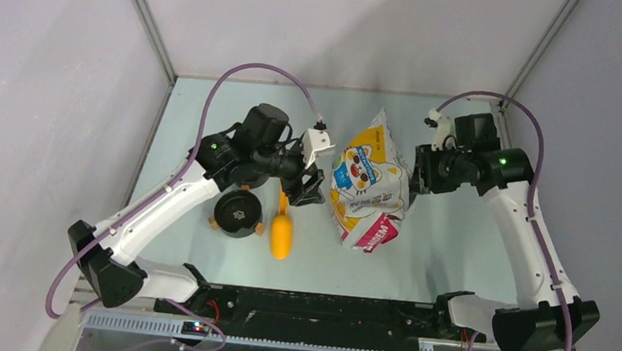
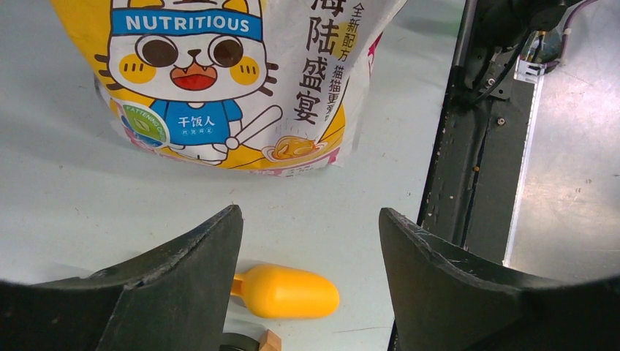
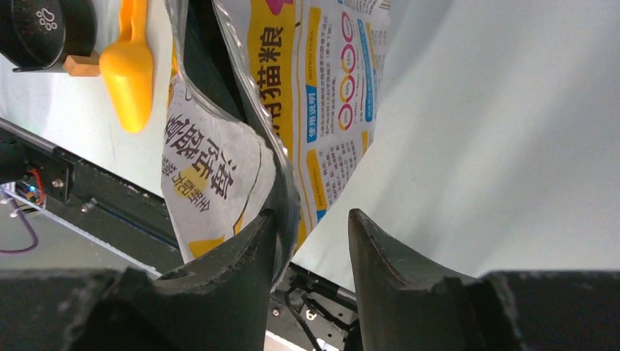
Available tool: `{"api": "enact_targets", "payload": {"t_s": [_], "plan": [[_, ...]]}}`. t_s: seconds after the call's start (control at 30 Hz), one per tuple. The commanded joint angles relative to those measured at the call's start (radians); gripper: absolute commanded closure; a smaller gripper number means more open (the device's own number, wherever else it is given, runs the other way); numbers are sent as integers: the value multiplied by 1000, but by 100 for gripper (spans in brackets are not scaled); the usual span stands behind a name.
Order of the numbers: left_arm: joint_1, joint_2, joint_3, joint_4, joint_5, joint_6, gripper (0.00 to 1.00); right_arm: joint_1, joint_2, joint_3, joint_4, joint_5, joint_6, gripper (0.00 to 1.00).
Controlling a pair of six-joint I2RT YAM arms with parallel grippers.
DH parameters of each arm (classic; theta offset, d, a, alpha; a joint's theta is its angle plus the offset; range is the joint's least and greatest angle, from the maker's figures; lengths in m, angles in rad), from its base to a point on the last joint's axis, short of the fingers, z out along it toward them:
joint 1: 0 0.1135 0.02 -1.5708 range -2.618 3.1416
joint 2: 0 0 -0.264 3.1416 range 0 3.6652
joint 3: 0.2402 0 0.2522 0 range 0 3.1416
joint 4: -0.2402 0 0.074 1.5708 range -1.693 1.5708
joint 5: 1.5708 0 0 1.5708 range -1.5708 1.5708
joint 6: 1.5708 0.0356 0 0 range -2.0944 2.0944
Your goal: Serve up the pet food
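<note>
The pet food is the printed cat bag, which shows in every view. The printed cat bag (image 1: 368,180) stands mid-table, also seen in the left wrist view (image 2: 219,80) and the right wrist view (image 3: 322,88). An orange scoop (image 1: 282,232) lies on the table left of the bag, next to a black bowl (image 1: 238,212). My left gripper (image 1: 306,189) hangs open above the scoop's handle end, and the scoop (image 2: 289,290) shows low between its fingers (image 2: 311,219). My right gripper (image 1: 416,180) is at the bag's right edge. Its jaws (image 3: 311,214) are apart, with the bag's edge lying against one finger (image 3: 256,248).
The black bowl (image 3: 44,29) has wooden feet (image 2: 269,341) and sits left of the scoop (image 3: 130,73). The black base rail (image 1: 321,308) runs along the near edge. White walls enclose the table on three sides.
</note>
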Motion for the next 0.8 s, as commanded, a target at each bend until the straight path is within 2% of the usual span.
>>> {"api": "enact_targets", "payload": {"t_s": [0.0,0.27,0.77], "plan": [[3,-47,-20,21,4,19,25,34,36,62,40,106,-30,56],[5,-47,-34,28,15,17,25,62,148,174,90,-75,-22,51],[17,-107,-50,-29,-62,73,25,149,439,481,145,139,12,48]]}}
